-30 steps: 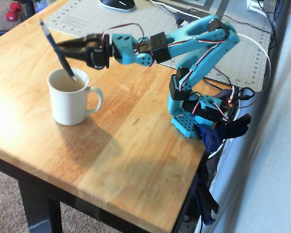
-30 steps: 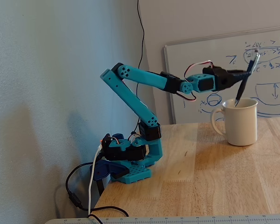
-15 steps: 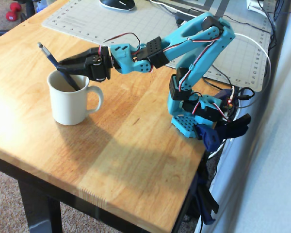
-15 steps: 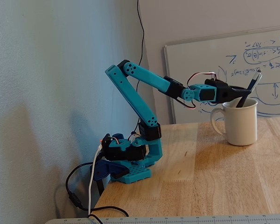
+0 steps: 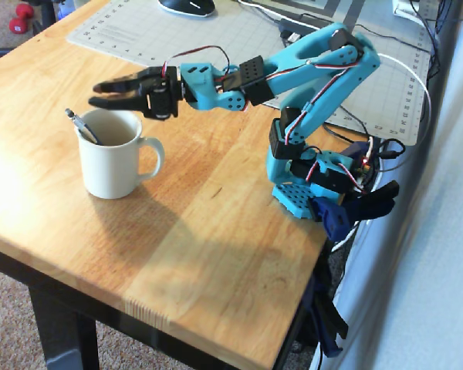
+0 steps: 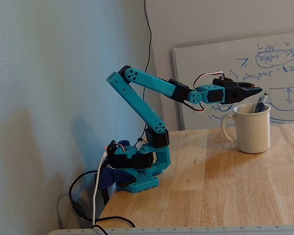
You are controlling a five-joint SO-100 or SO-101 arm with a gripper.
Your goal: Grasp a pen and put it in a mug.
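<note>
Overhead view: pen (image 5: 82, 127) leaning in mug (image 5: 113, 155); gripper (image 5: 100, 94) empty, slightly apart above rim.

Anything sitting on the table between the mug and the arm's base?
No. In the overhead view, only bare wood lies between the mug and the base; the fixed view shows the same.

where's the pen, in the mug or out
In. The pen stands tilted inside the mug, its end above the rim; the gripper hangs apart above it.
</note>
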